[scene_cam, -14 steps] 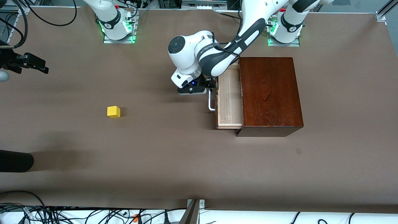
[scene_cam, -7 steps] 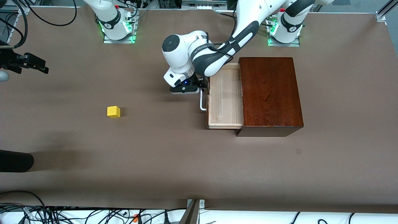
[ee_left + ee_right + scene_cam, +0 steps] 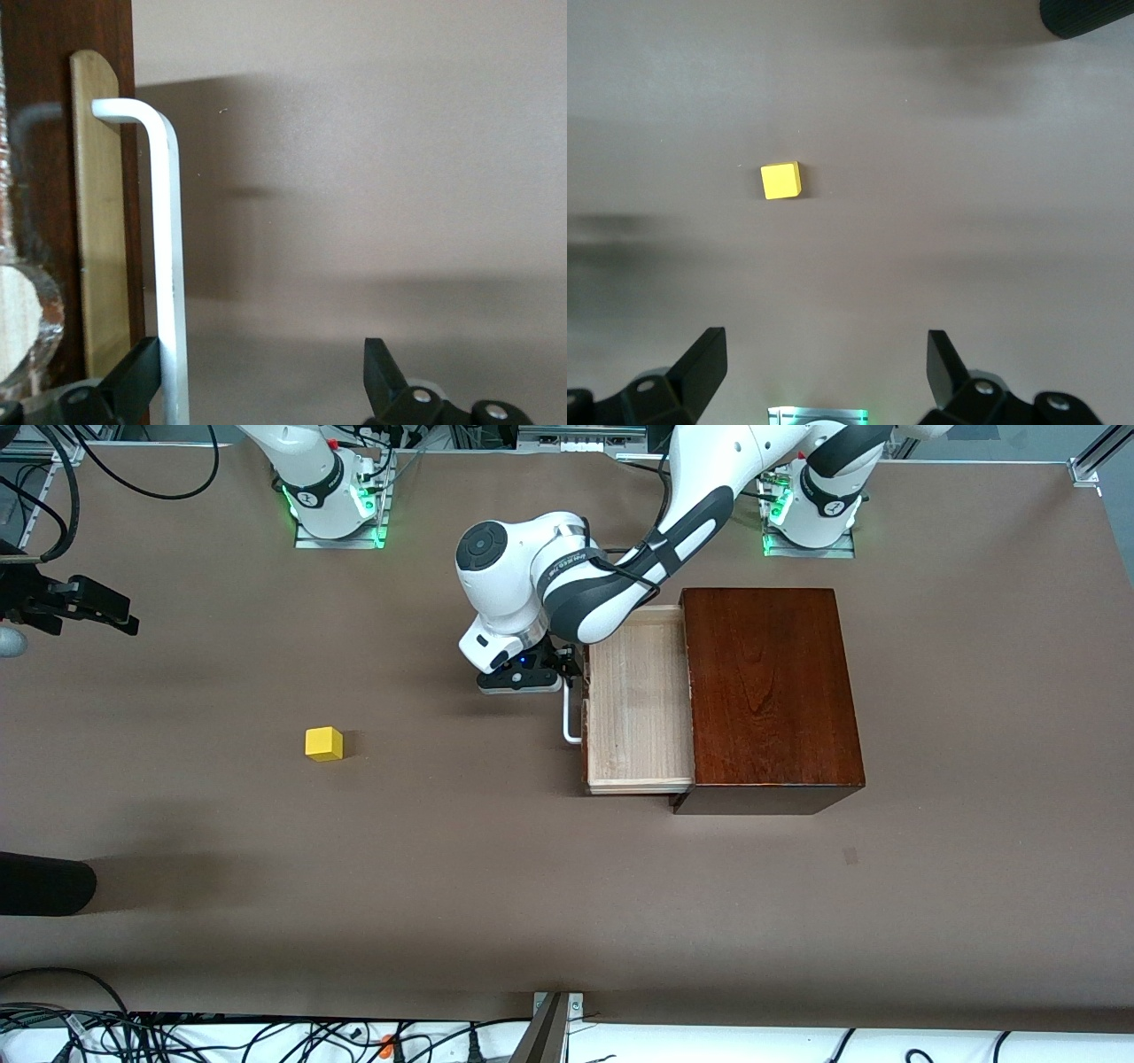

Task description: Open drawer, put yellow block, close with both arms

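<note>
The drawer (image 3: 638, 708) stands pulled well out of the reddish-brown box (image 3: 766, 691), its pale tray bare. My left gripper (image 3: 570, 671) is at the drawer's white loop handle (image 3: 571, 724). In the left wrist view the left gripper (image 3: 261, 354) is open, and the handle (image 3: 168, 266) lies against one finger (image 3: 133, 376). The yellow block (image 3: 324, 743) sits alone on the table toward the right arm's end. My right gripper (image 3: 824, 354) waits open and high over the table with nothing between its fingers. The block (image 3: 781, 181) shows small below it.
The table is covered in brown cloth (image 3: 496, 886). A black rounded object (image 3: 40, 884) juts in at the table's edge near the right arm's end. Dark gear (image 3: 71, 602) hangs at that same edge. Cables (image 3: 221, 1036) run along the edge nearest the front camera.
The drawer has slid farther out of the box toward the right arm's end, and my left gripper has moved with its handle. The block and the right arm have not moved.
</note>
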### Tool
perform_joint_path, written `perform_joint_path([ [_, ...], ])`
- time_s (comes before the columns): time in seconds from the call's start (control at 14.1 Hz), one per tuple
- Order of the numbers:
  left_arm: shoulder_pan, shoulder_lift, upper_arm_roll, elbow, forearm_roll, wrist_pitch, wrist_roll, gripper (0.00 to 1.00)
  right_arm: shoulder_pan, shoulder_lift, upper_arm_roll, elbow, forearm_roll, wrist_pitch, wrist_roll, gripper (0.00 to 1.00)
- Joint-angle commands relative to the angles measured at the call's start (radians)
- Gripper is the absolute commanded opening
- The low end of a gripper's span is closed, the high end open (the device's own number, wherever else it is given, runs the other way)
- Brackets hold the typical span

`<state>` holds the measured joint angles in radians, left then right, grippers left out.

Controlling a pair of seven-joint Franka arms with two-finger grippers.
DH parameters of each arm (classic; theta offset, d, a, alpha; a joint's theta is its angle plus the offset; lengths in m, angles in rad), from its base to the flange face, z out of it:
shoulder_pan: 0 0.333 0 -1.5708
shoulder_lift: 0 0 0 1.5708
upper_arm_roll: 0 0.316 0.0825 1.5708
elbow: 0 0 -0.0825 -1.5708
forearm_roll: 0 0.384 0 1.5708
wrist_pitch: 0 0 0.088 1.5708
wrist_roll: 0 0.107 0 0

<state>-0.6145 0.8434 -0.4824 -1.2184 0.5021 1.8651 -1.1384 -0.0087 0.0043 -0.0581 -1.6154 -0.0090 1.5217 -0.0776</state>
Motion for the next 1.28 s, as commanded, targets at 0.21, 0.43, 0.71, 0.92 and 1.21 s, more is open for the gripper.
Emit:
perform_joint_path([
  [0.21,0.031,-0.125,-0.018,0.034,-0.103,-0.101,0.009,1.00,-0.010,-0.007,0.006,-0.004,-0.002,0.000,0.007,1.00],
  [0.43,0.126,-0.268,-0.016,-0.039,-0.195,-0.153,0.090,1.00,-0.008,0.000,0.011,-0.006,0.000,0.005,0.007,1.00],
  [0.71,0.298,-0.392,-0.016,-0.070,-0.286,-0.224,0.227,1.00,0.018,0.121,0.018,-0.015,0.036,0.021,0.015,1.00],
  [0.92,0.439,-0.475,-0.016,-0.110,-0.339,-0.238,0.320,1.00,0.094,0.229,0.018,-0.027,0.053,0.115,0.018,1.00],
  [1.21,0.539,-0.589,0.094,-0.176,-0.448,-0.259,0.567,1.00,0.127,0.250,0.020,-0.252,0.052,0.462,0.038,1.00],
])
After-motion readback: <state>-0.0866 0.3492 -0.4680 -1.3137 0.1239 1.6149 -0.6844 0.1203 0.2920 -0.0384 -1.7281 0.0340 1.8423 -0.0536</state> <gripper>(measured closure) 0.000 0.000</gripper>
